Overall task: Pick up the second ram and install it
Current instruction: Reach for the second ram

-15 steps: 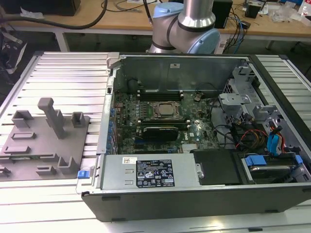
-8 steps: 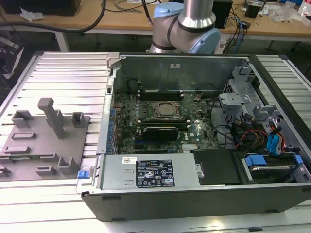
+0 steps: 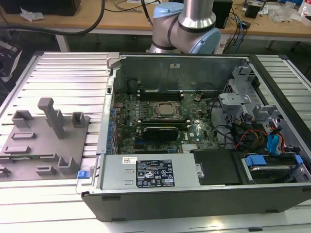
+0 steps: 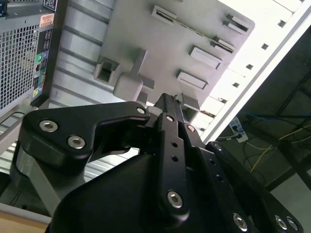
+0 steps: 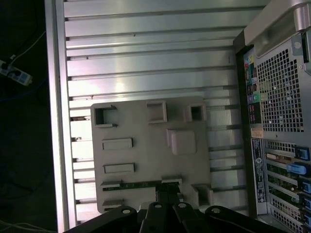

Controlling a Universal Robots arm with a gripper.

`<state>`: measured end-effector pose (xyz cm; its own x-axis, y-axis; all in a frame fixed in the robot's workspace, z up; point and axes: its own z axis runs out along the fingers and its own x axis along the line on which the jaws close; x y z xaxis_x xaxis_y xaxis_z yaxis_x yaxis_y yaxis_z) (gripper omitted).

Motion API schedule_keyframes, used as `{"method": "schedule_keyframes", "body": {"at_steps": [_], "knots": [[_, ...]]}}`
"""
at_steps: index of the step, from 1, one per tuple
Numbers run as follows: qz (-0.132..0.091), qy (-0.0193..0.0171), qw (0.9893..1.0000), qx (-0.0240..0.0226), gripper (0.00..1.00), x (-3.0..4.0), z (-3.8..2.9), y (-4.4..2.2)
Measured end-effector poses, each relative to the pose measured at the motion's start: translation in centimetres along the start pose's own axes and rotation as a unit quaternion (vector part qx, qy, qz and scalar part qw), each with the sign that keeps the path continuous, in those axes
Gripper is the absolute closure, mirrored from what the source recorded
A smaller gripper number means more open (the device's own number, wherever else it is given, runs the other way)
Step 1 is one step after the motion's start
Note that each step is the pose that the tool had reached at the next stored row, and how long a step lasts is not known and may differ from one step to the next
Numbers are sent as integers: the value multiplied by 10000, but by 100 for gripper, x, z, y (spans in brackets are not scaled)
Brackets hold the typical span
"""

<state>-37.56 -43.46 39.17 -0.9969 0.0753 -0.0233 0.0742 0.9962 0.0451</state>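
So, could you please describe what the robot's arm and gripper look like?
In the exterior view the arm is a silver metal tube with pale blue joint caps. In the second wrist view the gripper is matte black, built of rounded linked bars fastened with silver hex-socket screws.

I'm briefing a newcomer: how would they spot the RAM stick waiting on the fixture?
Find the grey fixture plate on the ribbed metal table beside the computer case. Along its edge nearest the gripper lies the second ram, a thin dark strip bridging two holders; everything around it is plain grey.
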Motion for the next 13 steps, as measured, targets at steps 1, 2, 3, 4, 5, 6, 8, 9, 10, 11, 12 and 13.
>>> {"method": "schedule_keyframes", "body": {"at_steps": [1, 2, 3, 4, 5, 6, 8, 9, 10, 11, 12, 13], "knots": [[0, 0, 10000, 0, 89, -1, 0, -17], [0, 0, 10000, 0, 89, -2, 1, -29], [0, 0, 10000, 0, 89, -3, 1, -42], [0, 0, 10000, 0, 89, -3, 2, -48], [0, 0, 10000, 0, 89, -4, 2, -54], [0, 0, 10000, 0, 89, -5, 2, -72], [0, 0, 10000, 0, 89, -8, 3, -113], [0, 0, 10000, 0, 89, -9, 4, -125], [0, 0, 10000, 0, 89, -10, 3, -139], [0, 0, 10000, 0, 89, -11, 4, -160], [0, 0, 10000, 0, 89, -13, 4, -185], [0, 0, 10000, 0, 89, -14, 4, -202]]}}
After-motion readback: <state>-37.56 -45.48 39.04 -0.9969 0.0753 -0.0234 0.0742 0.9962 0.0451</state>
